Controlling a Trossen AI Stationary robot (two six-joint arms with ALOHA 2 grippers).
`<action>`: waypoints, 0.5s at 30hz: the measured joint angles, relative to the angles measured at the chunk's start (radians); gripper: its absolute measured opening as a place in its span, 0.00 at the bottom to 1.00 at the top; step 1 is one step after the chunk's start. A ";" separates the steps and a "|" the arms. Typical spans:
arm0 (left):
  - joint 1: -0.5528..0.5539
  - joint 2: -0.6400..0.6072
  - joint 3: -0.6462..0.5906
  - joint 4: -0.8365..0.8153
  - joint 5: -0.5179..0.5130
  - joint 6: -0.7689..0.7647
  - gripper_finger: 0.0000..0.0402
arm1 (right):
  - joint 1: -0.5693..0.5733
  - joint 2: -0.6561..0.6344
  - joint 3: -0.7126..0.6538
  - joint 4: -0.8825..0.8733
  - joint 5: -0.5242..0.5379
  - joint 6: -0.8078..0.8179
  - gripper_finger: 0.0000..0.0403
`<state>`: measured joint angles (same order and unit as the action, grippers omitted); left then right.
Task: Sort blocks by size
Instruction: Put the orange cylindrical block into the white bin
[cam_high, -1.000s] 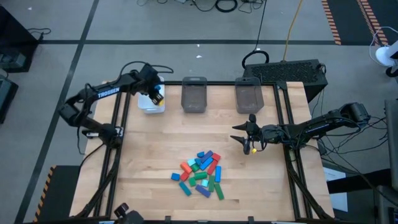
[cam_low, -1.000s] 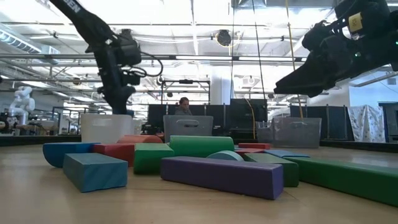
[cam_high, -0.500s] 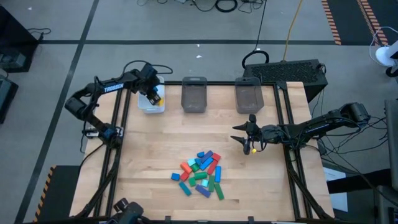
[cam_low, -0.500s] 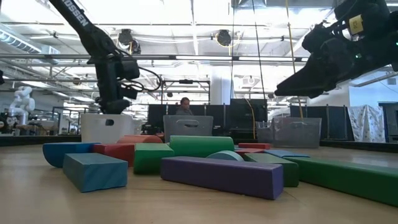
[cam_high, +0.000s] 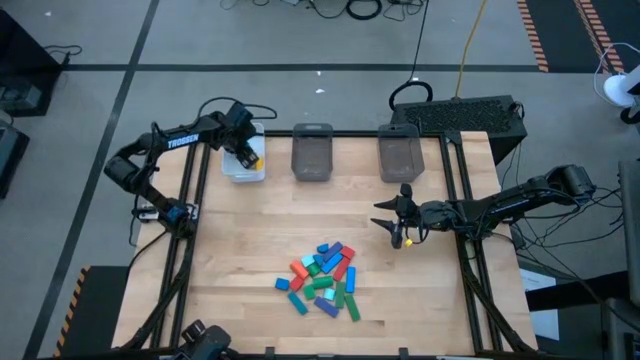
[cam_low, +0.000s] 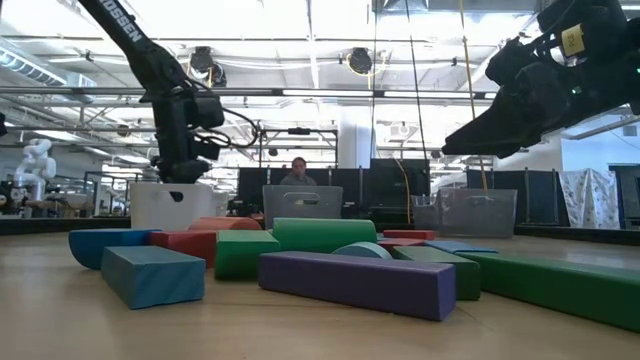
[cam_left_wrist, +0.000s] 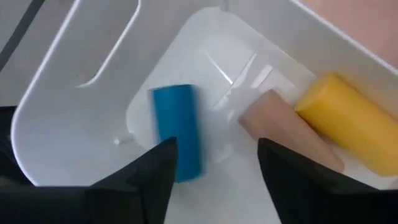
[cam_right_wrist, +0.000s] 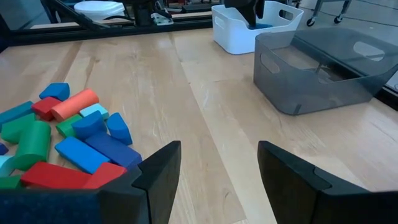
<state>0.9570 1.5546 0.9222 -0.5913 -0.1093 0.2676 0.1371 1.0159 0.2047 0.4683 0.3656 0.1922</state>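
Table (cam_high: 250, 230) first: pile of blocks (cam_high: 322, 279) sits mid-table, near the front edge — most unsorted. Grey bins (cam_high: 312, 152) at the back look empty. White tray (cam_left_wrist: 74, 106) at back left holds a blue block (cam_left_wrist: 177, 134), a yellow one (cam_left_wrist: 348, 121) and a pinkish one (cam_left_wrist: 280, 127). Left gripper (cam_left_wrist: 211, 165) over the tray, jaws apart, blue block lying free beneath — drop step looks done. Right gripper (cam_right_wrist: 214, 165) open, empty, hovering right of the pile. Next: reach into the pile for another block, clean single pick.

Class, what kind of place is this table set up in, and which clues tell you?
Probably a robotics lab in a big industrial hall: two robot arms at a wooden table, high ceiling lights, and a person at a computer screen behind.
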 joint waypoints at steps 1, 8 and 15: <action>-0.004 -0.003 0.000 -0.009 0.000 -0.015 0.59 | 0.000 0.000 0.000 0.000 0.000 0.001 0.50; -0.124 -0.080 0.063 -0.184 0.029 -0.077 0.62 | -0.004 0.000 0.000 0.001 0.055 -0.013 0.50; -0.346 -0.250 0.116 -0.227 0.099 -0.053 0.62 | -0.025 0.000 0.000 0.018 0.052 -0.041 0.50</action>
<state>0.6114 1.3043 1.0382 -0.8186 -0.0099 0.2146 0.1123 1.0161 0.2047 0.4864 0.4178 0.1509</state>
